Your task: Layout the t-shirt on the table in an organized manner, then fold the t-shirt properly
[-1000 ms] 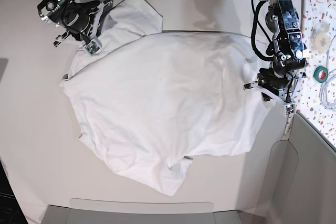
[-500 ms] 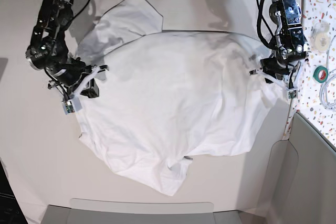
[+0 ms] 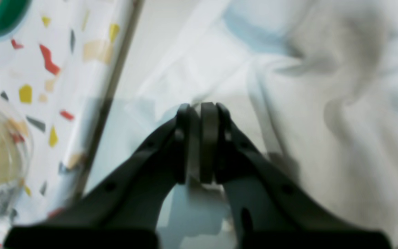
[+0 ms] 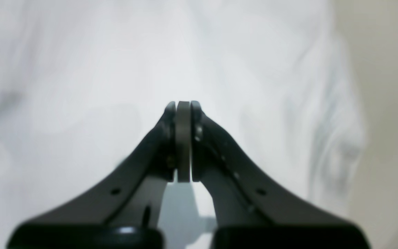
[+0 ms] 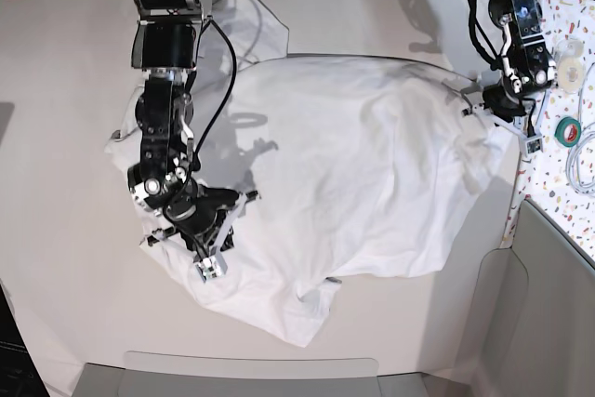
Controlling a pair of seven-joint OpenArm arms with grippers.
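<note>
The white t-shirt (image 5: 353, 165) lies crumpled across the table (image 5: 65, 90), one sleeve toward the far left and the other at the near edge. At the shirt's far right corner my left gripper (image 5: 476, 104) has its jaws nearly together on a thin pale strip of shirt hem (image 3: 192, 138). The wrinkled t-shirt (image 3: 323, 138) fills the right of the left wrist view. Over the shirt's near left part, my right gripper (image 5: 209, 230) is shut (image 4: 183, 138) with nothing between its pads, and white t-shirt (image 4: 81, 69) lies beneath it.
A speckled terrazzo panel (image 5: 558, 34) borders the table on the right, carrying a green tape roll (image 5: 569, 130), a clear tape roll (image 5: 567, 60) and a white cable (image 5: 584, 160). A grey bin wall (image 5: 548, 304) stands at the near right.
My right arm swung from the shirt's left edge to its near left part. My left gripper moved toward the far right and closed, drawing the shirt's right corner with it.
</note>
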